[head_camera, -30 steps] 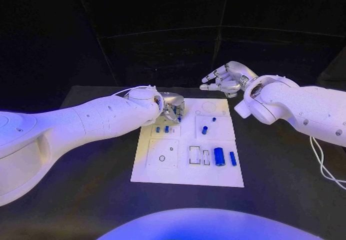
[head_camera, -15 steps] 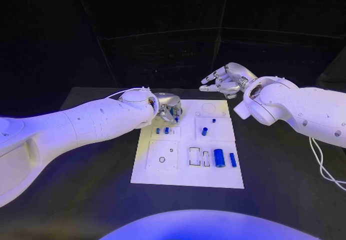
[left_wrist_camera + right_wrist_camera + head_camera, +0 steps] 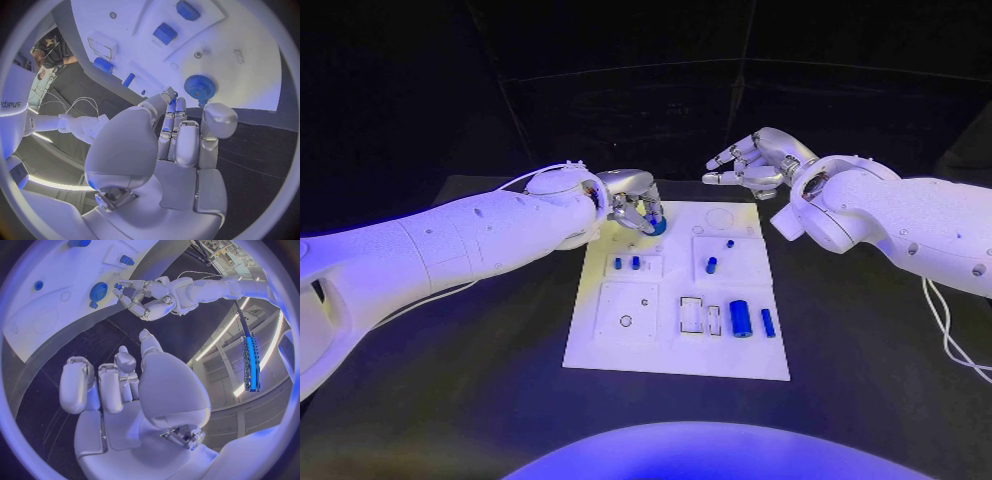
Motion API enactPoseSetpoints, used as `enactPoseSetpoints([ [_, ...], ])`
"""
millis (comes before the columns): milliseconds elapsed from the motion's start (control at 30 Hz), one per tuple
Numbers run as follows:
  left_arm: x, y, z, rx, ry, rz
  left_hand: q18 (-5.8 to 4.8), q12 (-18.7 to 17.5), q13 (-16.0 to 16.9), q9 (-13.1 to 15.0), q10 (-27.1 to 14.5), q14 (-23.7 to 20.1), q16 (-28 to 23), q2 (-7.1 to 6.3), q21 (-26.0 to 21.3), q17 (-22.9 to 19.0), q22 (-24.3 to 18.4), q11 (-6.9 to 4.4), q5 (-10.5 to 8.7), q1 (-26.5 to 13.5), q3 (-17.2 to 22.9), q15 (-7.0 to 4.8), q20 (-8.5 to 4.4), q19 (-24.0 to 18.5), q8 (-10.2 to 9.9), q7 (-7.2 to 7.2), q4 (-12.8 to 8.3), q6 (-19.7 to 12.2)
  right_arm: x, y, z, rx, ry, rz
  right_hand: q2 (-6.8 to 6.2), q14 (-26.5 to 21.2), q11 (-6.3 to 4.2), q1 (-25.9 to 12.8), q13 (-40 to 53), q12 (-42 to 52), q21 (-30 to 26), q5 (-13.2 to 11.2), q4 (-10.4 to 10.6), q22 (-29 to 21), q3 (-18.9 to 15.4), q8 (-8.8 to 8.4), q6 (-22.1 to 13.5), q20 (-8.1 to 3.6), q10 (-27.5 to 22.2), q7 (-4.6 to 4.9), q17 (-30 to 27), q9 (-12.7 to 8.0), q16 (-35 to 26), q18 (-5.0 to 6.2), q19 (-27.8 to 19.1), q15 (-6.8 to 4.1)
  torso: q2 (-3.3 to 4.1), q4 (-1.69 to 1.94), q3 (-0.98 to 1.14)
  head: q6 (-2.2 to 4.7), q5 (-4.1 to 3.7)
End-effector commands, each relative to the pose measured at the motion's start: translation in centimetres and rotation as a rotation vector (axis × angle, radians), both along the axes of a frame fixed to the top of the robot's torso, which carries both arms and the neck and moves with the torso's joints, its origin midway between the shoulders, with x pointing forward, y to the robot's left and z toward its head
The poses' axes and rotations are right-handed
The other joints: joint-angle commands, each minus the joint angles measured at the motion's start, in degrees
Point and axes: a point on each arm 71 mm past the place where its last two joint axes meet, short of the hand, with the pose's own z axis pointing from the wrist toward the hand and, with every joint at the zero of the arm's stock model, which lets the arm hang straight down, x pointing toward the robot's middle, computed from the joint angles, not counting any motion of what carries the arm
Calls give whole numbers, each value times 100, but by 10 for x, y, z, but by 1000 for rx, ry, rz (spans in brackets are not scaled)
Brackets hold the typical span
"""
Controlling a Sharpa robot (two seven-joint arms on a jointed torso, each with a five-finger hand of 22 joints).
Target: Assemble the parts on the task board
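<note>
The white task board (image 3: 675, 350) lies in the middle of the table. A blue gear (image 3: 656, 228) stands on its far left corner, also seen in the left wrist view (image 3: 200, 87) and the right wrist view (image 3: 98, 291). My left hand (image 3: 635, 205) hovers at that corner with fingers closed on a small blue piece just beside the gear. My right hand (image 3: 754, 160) hangs raised beyond the board's far edge, fingers apart and empty (image 3: 119, 385). Two short blue pegs (image 3: 627, 263) stand left of centre. A blue pin (image 3: 710, 264) sits at centre.
A thick blue cylinder (image 3: 740, 318) and a thinner one (image 3: 767, 321) lie near the board's right front, next to empty rectangular slots (image 3: 691, 312). Black table (image 3: 473, 400) surrounds the board. A white cable (image 3: 949, 330) trails at the right.
My left hand has drawn back towards the board's far left corner and lifted a little, uncovering the blue gear. The right hand has hardly moved.
</note>
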Motion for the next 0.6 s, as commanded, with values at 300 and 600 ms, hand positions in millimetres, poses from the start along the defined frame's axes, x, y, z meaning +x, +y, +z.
enactPoseSetpoints([
  [300,0,21,-7,25,83,43,-40,-36,10,5,60,71,1,-22,47,-25,28,9,-37,-78,47,-43,-22,12,-32,-14,-11,62,0,1,1,-1,-4,11,55,303,-4,8,-2,10,-27,48,8,1,-44,26,16,-21,-18,5,118,-8,-37,51,-32,-44,9,-10,-1,5,10],
  [600,-2,29,-23,62,122,54,-39,-51,11,7,78,67,-7,-42,45,-46,31,0,-38,-98,57,-48,-24,8,-36,-34,-18,77,0,2,1,0,-5,13,55,303,-4,8,-2,10,-27,48,8,1,-44,26,16,-21,-18,5,118,-8,-37,51,-32,-44,10,-20,-1,2,21],
])
